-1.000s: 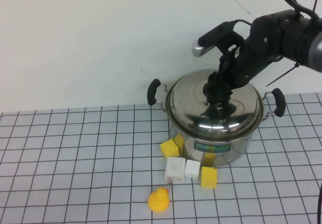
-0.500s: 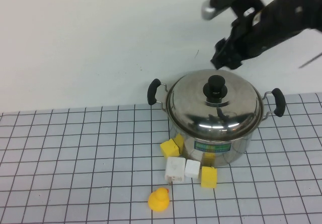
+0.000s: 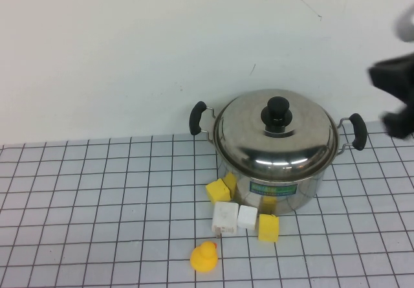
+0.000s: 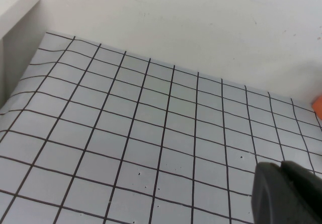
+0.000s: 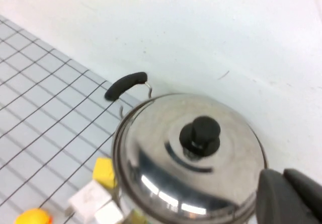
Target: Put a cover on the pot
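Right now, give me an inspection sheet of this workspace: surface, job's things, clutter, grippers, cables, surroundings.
Surface: white table with black grid lines.
Job's things: steel pot stands at the back; lid with black knob sits on it, covering it.
Clutter: yellow and white blocks against the pot's front; yellow duck nearer the camera.
Grippers: right gripper off the lid, raised at the right edge of the high view, holding nothing; left gripper over bare table, seen only in its wrist view.
Cables: nothing seen.
Surroundings: plain white wall behind.
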### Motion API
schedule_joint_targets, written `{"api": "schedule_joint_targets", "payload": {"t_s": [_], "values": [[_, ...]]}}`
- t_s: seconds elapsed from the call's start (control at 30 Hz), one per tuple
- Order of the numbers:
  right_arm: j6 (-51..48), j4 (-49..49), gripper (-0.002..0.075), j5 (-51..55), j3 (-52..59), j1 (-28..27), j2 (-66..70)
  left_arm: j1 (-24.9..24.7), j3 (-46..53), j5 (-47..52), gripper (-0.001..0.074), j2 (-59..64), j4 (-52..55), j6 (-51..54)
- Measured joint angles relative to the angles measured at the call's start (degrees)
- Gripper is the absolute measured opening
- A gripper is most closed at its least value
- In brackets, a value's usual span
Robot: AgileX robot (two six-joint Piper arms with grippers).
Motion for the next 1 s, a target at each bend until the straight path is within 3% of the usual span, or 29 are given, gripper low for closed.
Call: {"api": "schedule_joint_targets", "payload": {"t_s": [0.27, 0.57, 0.8, 0.9, 1.0], "values": [[-0.2, -3.8, -0.0001, 12.2, 8.5, 0.1, -23.4, 0.0, 0.0, 0.0, -0.0003, 0.0, 0.0, 0.0], [2.6, -11.5, -0.0002, 0.1, 31.0, 0.1, -49.9, 0.0, 0.0, 0.0, -0.0003, 0.0, 0.0, 0.2], [9.0, -12.4, -0.0002, -4.4, 44.3, -0.2, -58.4, 0.0, 0.0, 0.0, -0.0003, 0.0, 0.0, 0.2], [11.8, -12.3, -0.0002, -5.1, 49.4, -4.2, -59.8, 0.0, 0.0, 0.0, -0.0003, 0.0, 0.0, 0.2], [12.8, -12.2, -0.0002, -5.4, 53.6, -11.8, -60.8, 0.0, 0.0, 0.0, -0.0003, 0.0, 0.0, 0.2]]}}
